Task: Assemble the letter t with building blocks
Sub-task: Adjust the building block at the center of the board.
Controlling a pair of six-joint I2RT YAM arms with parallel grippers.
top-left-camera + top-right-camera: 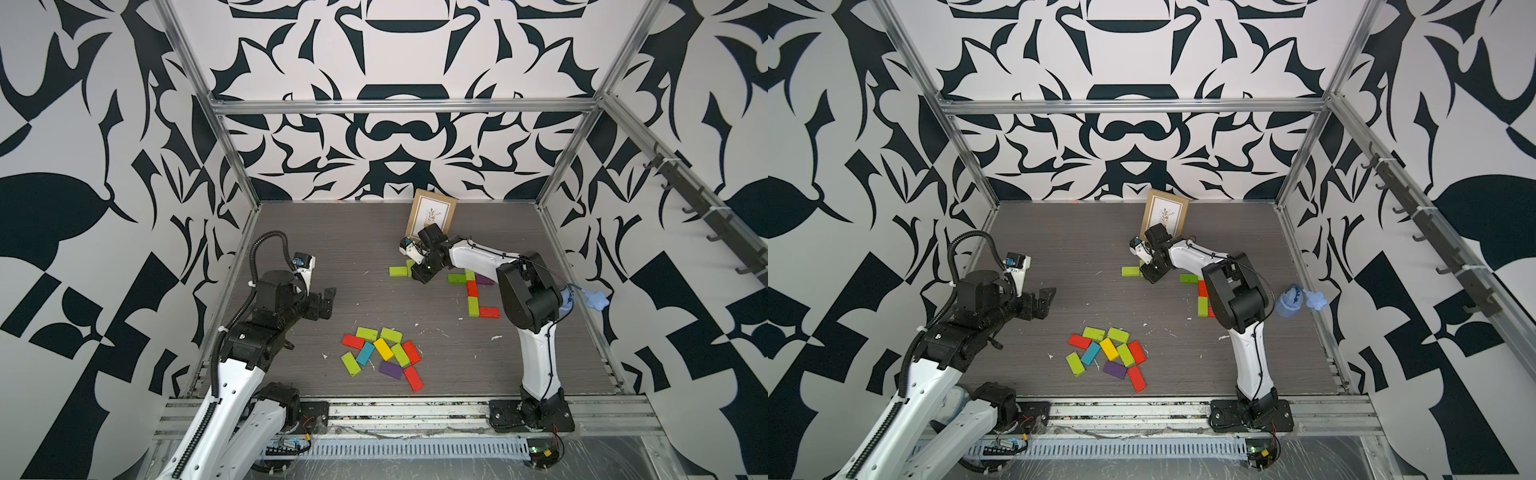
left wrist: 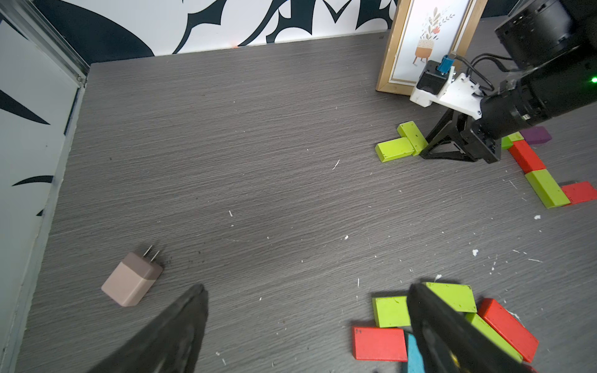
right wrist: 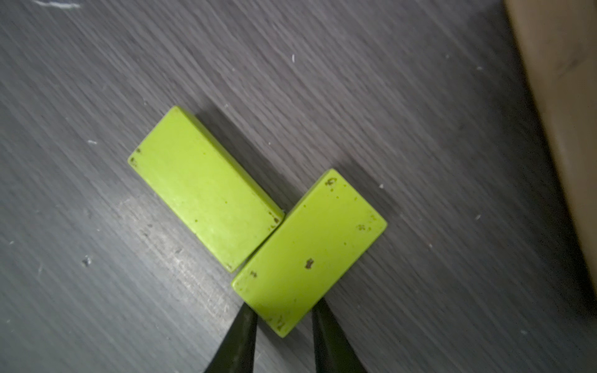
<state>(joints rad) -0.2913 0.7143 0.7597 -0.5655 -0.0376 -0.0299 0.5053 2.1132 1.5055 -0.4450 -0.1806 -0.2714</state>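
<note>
- R gripper pinching one end of a lime block, far centre, close by the picture frame.
- 2nd lime block touches its side, on the left.
- L gripper spread wide, left side, nothing in it.
- Loose block pile near centre.

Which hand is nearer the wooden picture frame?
Right. The right hand, gripping a lime green block, sits by the wooden picture frame; the left hand hovers across the table.
</note>
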